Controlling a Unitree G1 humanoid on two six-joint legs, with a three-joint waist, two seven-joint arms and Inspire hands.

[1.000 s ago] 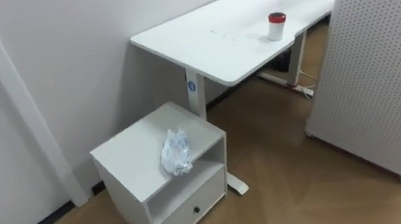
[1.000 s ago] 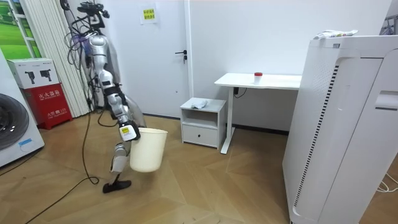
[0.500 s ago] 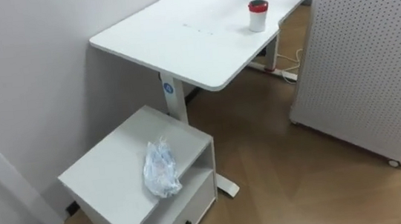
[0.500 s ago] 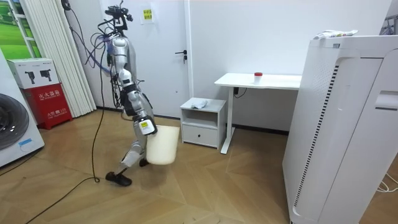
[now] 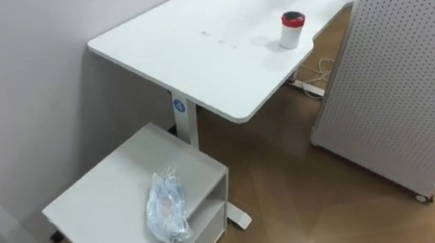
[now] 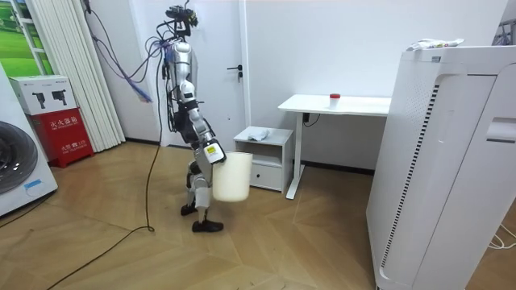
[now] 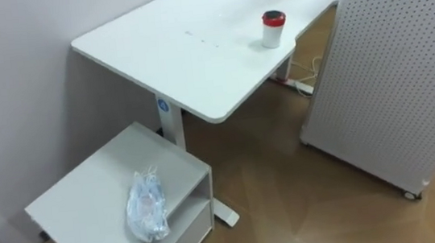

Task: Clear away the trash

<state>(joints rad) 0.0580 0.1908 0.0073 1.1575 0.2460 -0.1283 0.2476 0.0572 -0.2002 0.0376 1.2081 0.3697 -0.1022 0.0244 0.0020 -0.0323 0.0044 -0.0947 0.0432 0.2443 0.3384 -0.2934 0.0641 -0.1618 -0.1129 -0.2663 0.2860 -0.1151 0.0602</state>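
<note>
A crumpled clear plastic bag (image 5: 167, 216) (image 7: 145, 206) lies on top of a low white cabinet (image 5: 105, 210), near its front right corner. In the room view the bag (image 6: 256, 133) is a pale heap on the cabinet (image 6: 262, 157). I stand about a step from the cabinet, on the room view's left of it and facing it. My right hand (image 6: 211, 152) hangs in front of me, shut on the rim of a cream bin (image 6: 231, 177) held clear of the floor. A white cup with a red lid (image 5: 292, 29) stands on the white desk (image 5: 194, 51).
A white perforated panel on castors (image 5: 407, 77) stands to the right of the desk, with wooden floor (image 5: 307, 201) between them. A power strip and cables (image 5: 315, 83) lie under the desk. A tall white appliance (image 6: 451, 161) fills the room view's right.
I have walked towards the cabinet, to the room view's right, carrying the bin. The eye views have shifted closer to the cabinet and the desk; the bag itself has not moved.
</note>
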